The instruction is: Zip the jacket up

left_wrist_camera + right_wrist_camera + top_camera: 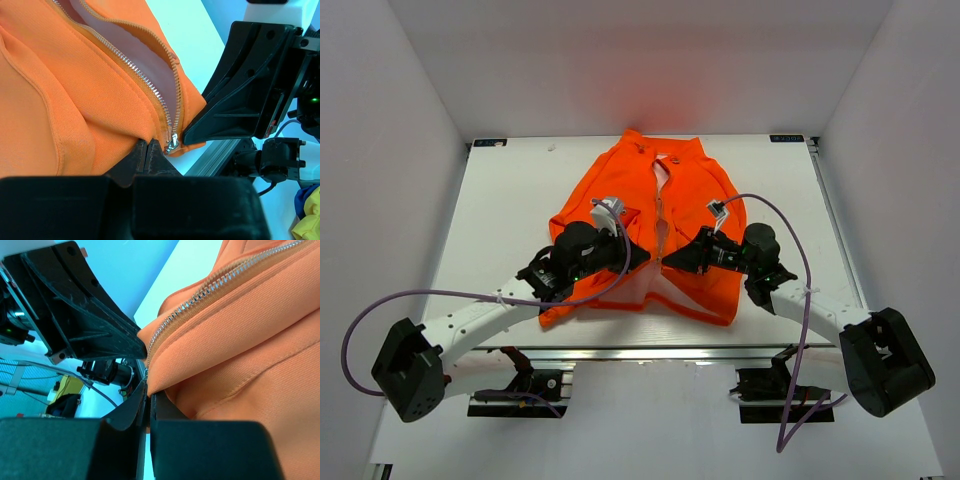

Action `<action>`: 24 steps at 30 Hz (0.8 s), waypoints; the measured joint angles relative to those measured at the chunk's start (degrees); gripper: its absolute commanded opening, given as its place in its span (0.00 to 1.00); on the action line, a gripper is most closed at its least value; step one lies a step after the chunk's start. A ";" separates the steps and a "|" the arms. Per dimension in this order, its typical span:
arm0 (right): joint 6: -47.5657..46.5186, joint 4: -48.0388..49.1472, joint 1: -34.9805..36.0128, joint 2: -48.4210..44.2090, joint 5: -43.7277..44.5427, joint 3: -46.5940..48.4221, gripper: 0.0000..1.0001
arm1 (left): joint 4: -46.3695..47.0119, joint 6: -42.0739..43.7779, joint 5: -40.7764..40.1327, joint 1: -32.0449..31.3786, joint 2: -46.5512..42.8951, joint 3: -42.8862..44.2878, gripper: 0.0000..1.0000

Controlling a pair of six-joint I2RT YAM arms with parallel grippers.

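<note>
The orange jacket [690, 200] lies flat on the white table [500, 220], collar at the far side, with its centre zipper [661, 215] open along most of its length. My left gripper [642, 256] and right gripper [672, 260] meet at the zipper's bottom end near the hem. In the left wrist view my left gripper [146, 145] is shut on the jacket's hem just left of the silver zipper slider [172, 142]. In the right wrist view my right gripper [148, 390] is shut on the hem fabric of the jacket [250, 340] beside the zipper teeth [210, 287].
Each arm's black fingers [235, 105] crowd the other's wrist view, with the left arm's fingers [85, 315] in the right wrist view. An aluminium rail [650, 352] runs along the table's near edge. White walls enclose the table on three sides. A yellow and blue object [307, 220] lies off the table.
</note>
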 measured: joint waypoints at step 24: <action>-0.26 -0.42 0.00 0.00 -1.88 0.11 0.00 | 0.39 -0.66 0.00 -0.11 -0.87 0.00 0.00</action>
